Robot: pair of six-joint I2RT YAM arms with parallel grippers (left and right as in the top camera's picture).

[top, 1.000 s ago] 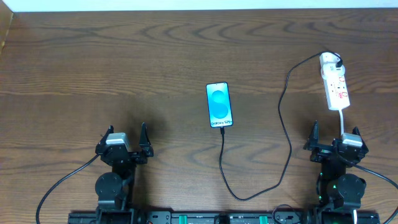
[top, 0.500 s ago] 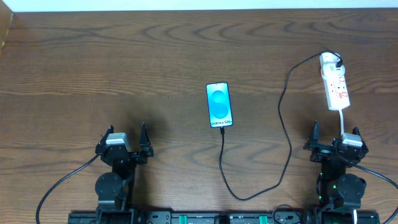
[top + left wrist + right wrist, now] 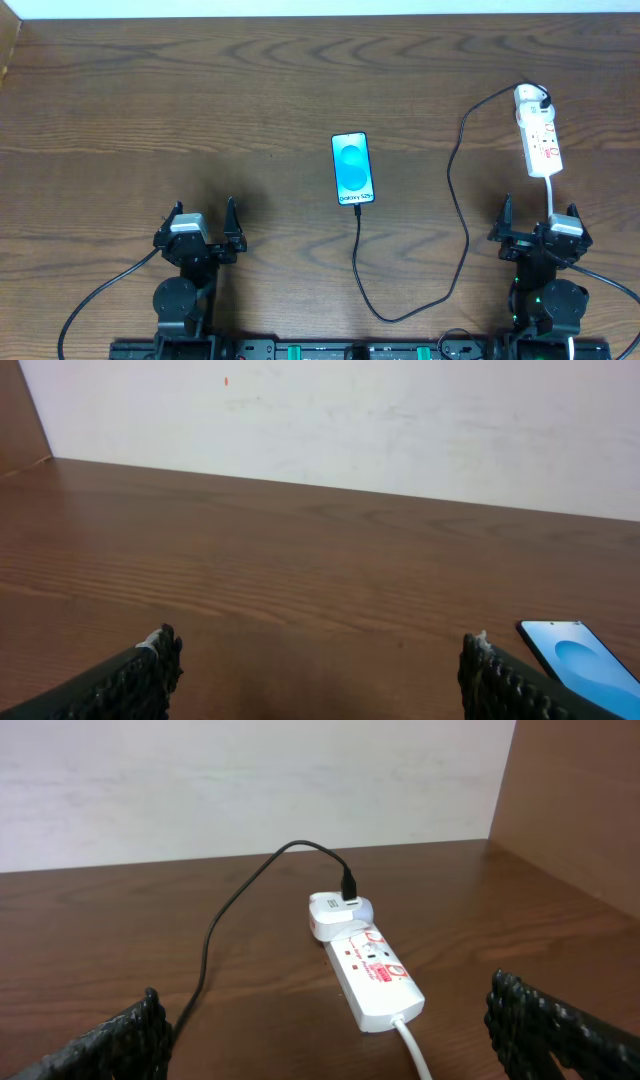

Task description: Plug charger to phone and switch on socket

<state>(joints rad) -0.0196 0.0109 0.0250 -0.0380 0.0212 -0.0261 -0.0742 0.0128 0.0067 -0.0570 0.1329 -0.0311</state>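
Observation:
The phone [image 3: 352, 168] lies face up at the table's centre, its blue-teal screen lit; its corner shows in the left wrist view [image 3: 583, 665]. The black charger cable [image 3: 455, 215] runs from the phone's near end, loops at the front and rises to the white plug [image 3: 528, 97] seated in the socket [image 3: 541, 142]. The socket [image 3: 372, 972], plug [image 3: 336, 912] and cable [image 3: 214, 935] show in the right wrist view. My left gripper [image 3: 201, 227] [image 3: 318, 670] is open and empty at the front left. My right gripper [image 3: 540, 225] [image 3: 330, 1040] is open and empty, just in front of the socket.
The socket's white cord [image 3: 552, 195] runs toward the right arm's base. A wooden side wall [image 3: 575, 810] stands to the right and a pale wall [image 3: 340, 420] at the back. Bare wood table [image 3: 200, 110] spreads to the left.

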